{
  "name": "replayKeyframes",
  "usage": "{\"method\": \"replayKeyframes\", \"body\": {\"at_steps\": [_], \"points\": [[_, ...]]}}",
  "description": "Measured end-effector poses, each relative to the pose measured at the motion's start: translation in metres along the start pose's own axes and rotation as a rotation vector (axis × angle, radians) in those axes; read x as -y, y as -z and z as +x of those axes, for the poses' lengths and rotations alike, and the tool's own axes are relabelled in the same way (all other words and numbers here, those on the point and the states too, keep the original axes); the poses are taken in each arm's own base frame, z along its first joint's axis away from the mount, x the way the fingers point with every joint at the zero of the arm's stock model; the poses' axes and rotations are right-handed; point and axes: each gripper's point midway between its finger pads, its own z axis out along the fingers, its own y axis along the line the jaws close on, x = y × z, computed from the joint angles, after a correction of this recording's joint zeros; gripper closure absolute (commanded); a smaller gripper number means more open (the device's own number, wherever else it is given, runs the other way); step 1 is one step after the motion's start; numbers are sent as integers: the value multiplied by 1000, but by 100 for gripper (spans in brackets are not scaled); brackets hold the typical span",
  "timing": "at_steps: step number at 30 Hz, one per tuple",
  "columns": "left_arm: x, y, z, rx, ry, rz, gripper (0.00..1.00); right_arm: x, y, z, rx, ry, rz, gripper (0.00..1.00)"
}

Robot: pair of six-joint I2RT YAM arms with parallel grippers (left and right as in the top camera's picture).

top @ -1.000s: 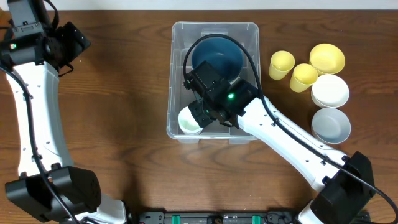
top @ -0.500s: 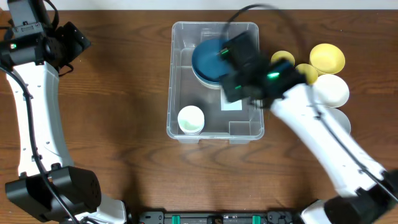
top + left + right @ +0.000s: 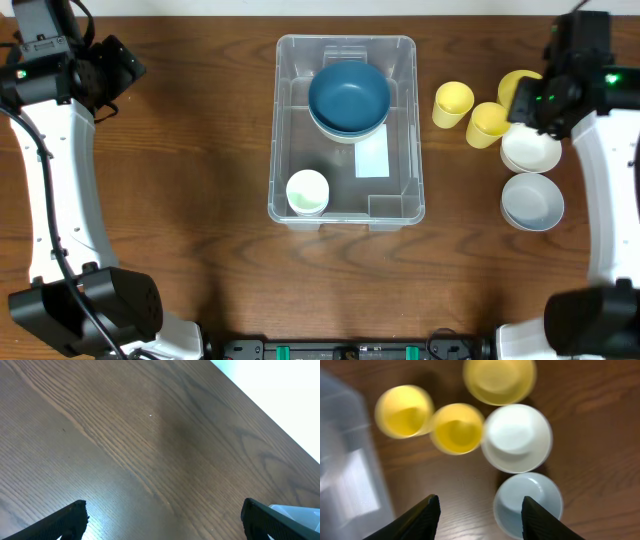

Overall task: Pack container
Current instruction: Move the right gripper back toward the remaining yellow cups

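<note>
Main worry from here: clipping a neighbour. Got the right pincer [image 3: 481,517] about half open and carrying nothing, hanging over a tight huddle on the dark brown wooden tabletop [image 3: 180,200]: yellow plastic cup [image 3: 405,411] right up against a second yellow plastic cup [image 3: 456,428], then a round white bowl [image 3: 516,437] just beside that, a round yellow bowl [image 3: 499,379] behind, and a pale blue-grey round bowl [image 3: 529,505] nearest the fingers. Could easily straddle two rims at once coming down like that, or nudge a cup over and send it rolling. Smeared wrist view too, so hard to judge the aim. Thin bowl rims probably slippery to pinch as well. As for the large clear plastic rectangular bin [image 3: 283,120]: sitting mid-tabletop, well apart from the left arm and near the cups. Inside: a dark blue round bowl [image 3: 348,96] upright at the far end, a small white cup [image 3: 307,192] upright in the near corner on the left-arm side, plus a white label [image 3: 372,155] flat on the floor. Plenty of bare floor between, but could still tip that little cup by dropping the next piece carelessly. Left pincer [image 3: 165,522] gaping wide, empty, parked over bare wood.
</note>
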Motion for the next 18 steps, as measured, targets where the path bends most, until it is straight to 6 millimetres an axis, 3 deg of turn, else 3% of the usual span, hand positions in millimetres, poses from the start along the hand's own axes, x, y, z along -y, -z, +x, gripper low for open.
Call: {"method": "replayKeyframes", "body": {"at_steps": [6,18], "points": [[0,0,0,0,0,0,2,22,-46,-16,-37,-79,-28,46],[0,0,0,0,0,0,2,2,-128,-3,-176,21,-131,46]]}}
